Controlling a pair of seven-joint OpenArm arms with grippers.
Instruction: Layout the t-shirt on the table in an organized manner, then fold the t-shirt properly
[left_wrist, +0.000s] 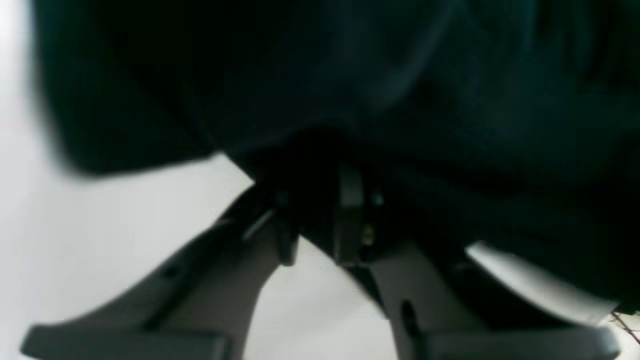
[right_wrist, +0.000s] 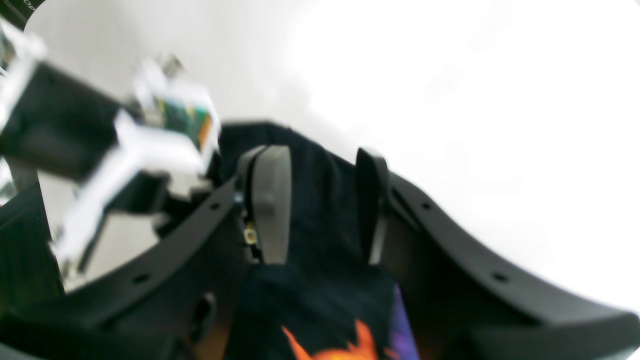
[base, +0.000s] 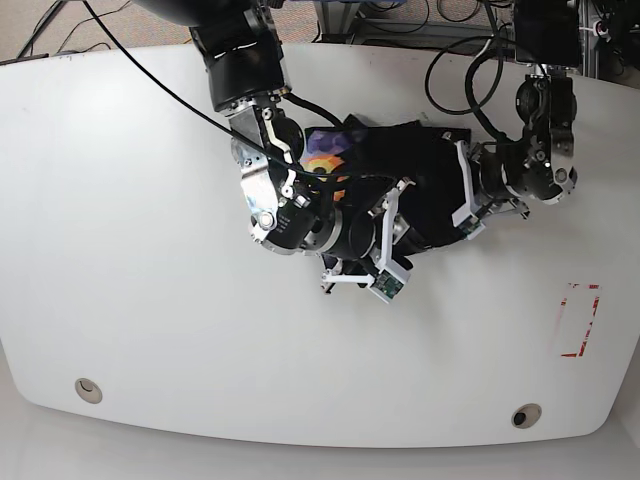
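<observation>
The black t-shirt (base: 410, 165) lies bunched at the table's (base: 150, 250) centre back, and a colourful orange and purple print (base: 325, 162) shows on it. In the left wrist view my left gripper (left_wrist: 317, 220) is shut on a fold of the black cloth (left_wrist: 350, 85), which fills the upper frame. In the right wrist view my right gripper (right_wrist: 320, 205) is open over the black cloth (right_wrist: 320, 280), with the print (right_wrist: 340, 347) below. In the base view both arms meet over the shirt, and their fingertips are hidden against the cloth.
The left arm (base: 530, 165) comes in from the back right, the right arm (base: 285, 215) from the back. A red tape rectangle (base: 580, 320) is at the right. Two small holes (base: 88, 389) (base: 526, 414) sit near the front edge. Cables (base: 470, 60) hang at the back.
</observation>
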